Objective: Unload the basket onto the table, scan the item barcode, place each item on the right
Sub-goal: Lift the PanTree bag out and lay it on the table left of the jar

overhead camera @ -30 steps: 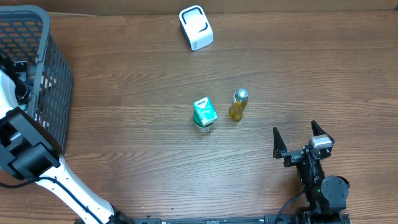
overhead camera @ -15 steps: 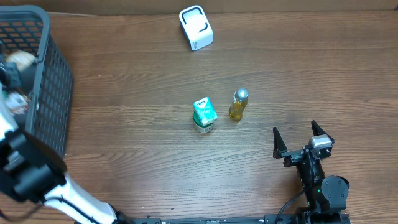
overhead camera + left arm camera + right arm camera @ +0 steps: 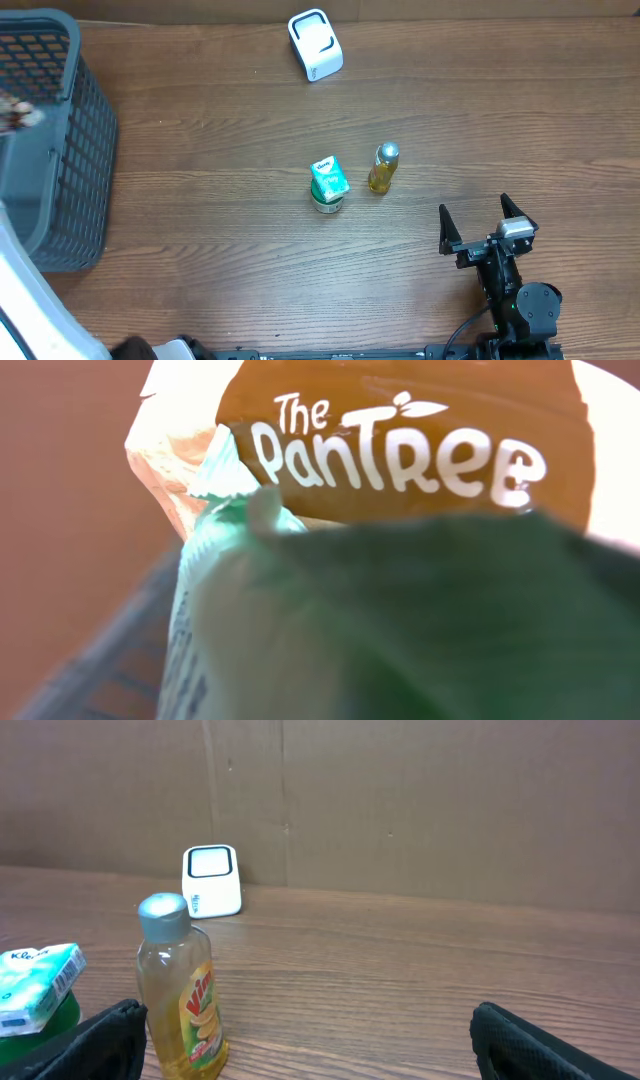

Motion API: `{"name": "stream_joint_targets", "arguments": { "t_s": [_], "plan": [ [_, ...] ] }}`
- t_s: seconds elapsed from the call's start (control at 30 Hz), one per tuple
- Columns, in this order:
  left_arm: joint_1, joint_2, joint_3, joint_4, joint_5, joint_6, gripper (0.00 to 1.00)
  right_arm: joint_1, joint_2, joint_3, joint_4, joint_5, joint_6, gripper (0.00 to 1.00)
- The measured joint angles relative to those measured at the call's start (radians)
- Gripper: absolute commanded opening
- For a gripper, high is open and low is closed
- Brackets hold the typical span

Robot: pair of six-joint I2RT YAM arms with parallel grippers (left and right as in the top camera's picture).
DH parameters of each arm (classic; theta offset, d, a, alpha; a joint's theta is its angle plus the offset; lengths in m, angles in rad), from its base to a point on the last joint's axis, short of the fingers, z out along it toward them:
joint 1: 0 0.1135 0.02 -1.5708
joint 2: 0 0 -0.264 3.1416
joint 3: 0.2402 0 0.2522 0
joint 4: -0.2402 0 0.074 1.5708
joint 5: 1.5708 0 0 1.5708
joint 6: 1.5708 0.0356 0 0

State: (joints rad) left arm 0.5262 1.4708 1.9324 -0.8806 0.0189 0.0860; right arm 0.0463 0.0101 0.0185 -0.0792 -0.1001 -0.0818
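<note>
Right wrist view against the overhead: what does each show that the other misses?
Only the right wrist: the printed label on the side of the yellow bottle. Only the overhead: the grey basket at the left edge. Both: the white scanner, that bottle, the green pack and the open right pincer.

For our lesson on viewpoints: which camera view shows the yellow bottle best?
The right wrist view: the yellow bottle stands close, side on, grey cap and label visible. Overhead shows it small, from above. The left wrist view shows none of it; a packet fills it.
</note>
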Motion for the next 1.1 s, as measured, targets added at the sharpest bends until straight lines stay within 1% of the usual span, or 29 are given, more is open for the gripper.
{"name": "stream_joint_targets", "arguments": {
  "t_s": [0.1,0.17,0.2,0.4,0.57,0.67,0.77,0.9,1.1],
  "plan": [
    [-0.095,-0.040,0.001,-0.100,0.022,-0.054,0.23,0.000,0.000,0.000,0.000,0.000,0.000,1.00],
    [-0.172,-0.046,0.002,-0.172,0.031,-0.086,0.19,0.000,0.000,0.000,-0.001,0.000,0.000,1.00],
    [-0.217,-0.045,0.002,-0.212,0.034,-0.104,0.19,0.000,0.000,0.000,0.000,0.000,0.000,1.00],
    [-0.448,0.029,-0.016,-0.382,0.045,-0.193,0.18,0.000,0.000,0.000,-0.001,0.000,0.000,1.00],
    [-0.605,0.142,-0.168,-0.359,-0.026,-0.221,0.19,0.000,0.000,0.000,0.000,0.000,0.000,1.00],
    [-0.679,0.233,-0.285,-0.294,-0.094,-0.243,0.21,0.000,0.000,0.000,0.000,0.000,0.000,1.00],
    [-0.740,0.320,-0.400,-0.190,-0.149,-0.262,0.23,0.000,0.000,0.000,0.000,0.000,0.000,1.00],
    [-0.782,0.388,-0.457,-0.117,-0.193,-0.273,0.23,0.000,0.000,0.000,0.000,0.000,0.000,1.00],
    [-0.814,0.436,-0.458,-0.103,-0.283,-0.278,0.23,0.000,0.000,0.000,0.000,0.000,0.000,1.00]
  ]
}}
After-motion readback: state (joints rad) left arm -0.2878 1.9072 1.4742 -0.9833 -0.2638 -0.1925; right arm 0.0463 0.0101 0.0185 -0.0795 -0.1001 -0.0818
